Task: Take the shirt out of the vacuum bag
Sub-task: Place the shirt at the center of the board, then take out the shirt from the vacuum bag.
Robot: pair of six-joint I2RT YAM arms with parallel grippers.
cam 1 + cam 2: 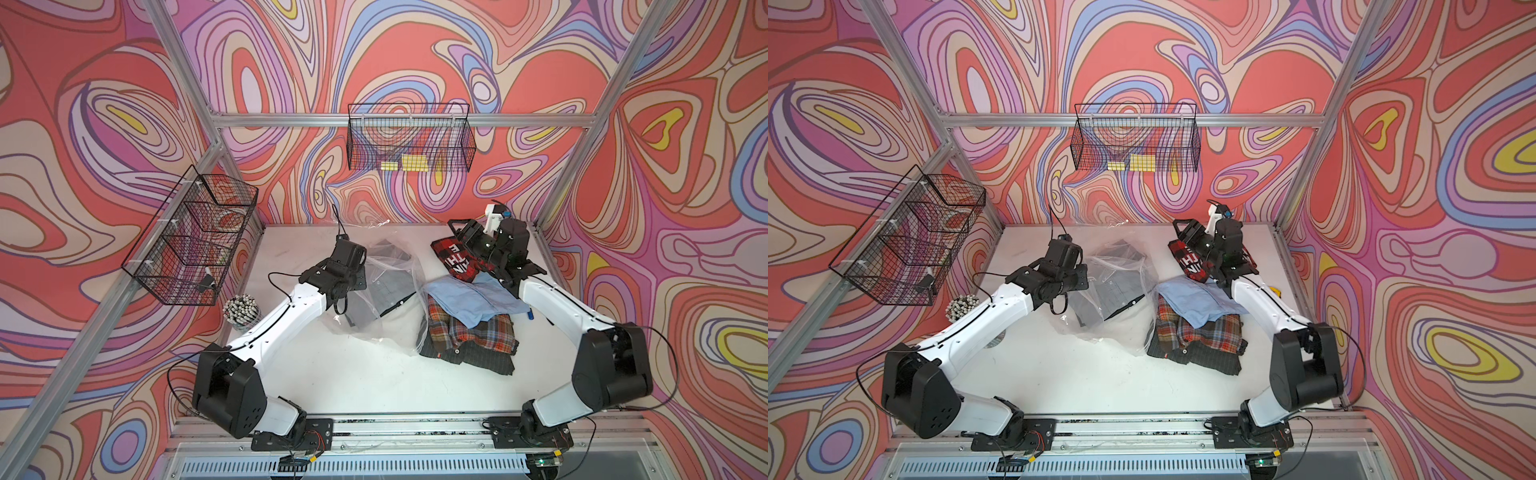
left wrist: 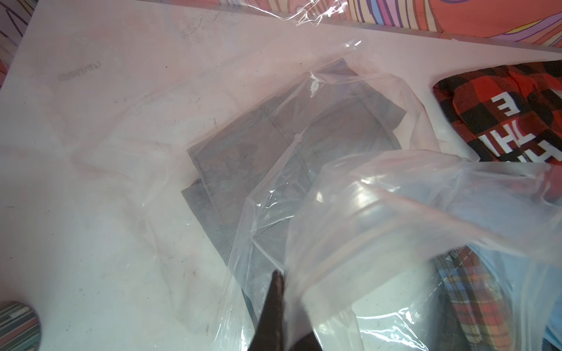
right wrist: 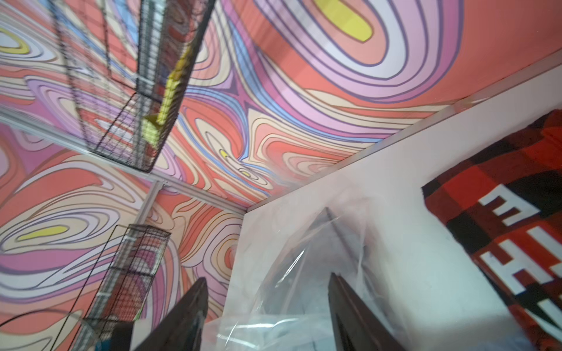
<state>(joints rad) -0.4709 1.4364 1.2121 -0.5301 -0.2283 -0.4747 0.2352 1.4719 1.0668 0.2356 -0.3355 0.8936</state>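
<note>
The vacuum bag (image 1: 399, 328) (image 1: 1129, 332) lies crumpled mid-table, a clear plastic bag with a folded grey shirt (image 1: 386, 286) (image 1: 1113, 286) (image 2: 273, 146) inside. My left gripper (image 2: 278, 273) (image 1: 347, 286) is shut on a fold of the bag's film (image 2: 380, 212), at the bag's left side and above the grey shirt. My right gripper (image 3: 267, 276) (image 1: 465, 237) is open at the back right, over a red-and-black plaid shirt (image 1: 453, 259) (image 3: 501, 228). Nothing is between its fingers; the bag's film shows beyond the gap.
A pile of shirts, light blue (image 1: 469, 303) on orange plaid (image 1: 469, 332), lies right of the bag. A cup of pens (image 1: 241, 311) stands at the table's left edge. Wire baskets hang on the left wall (image 1: 191, 245) and on the back wall (image 1: 411, 141).
</note>
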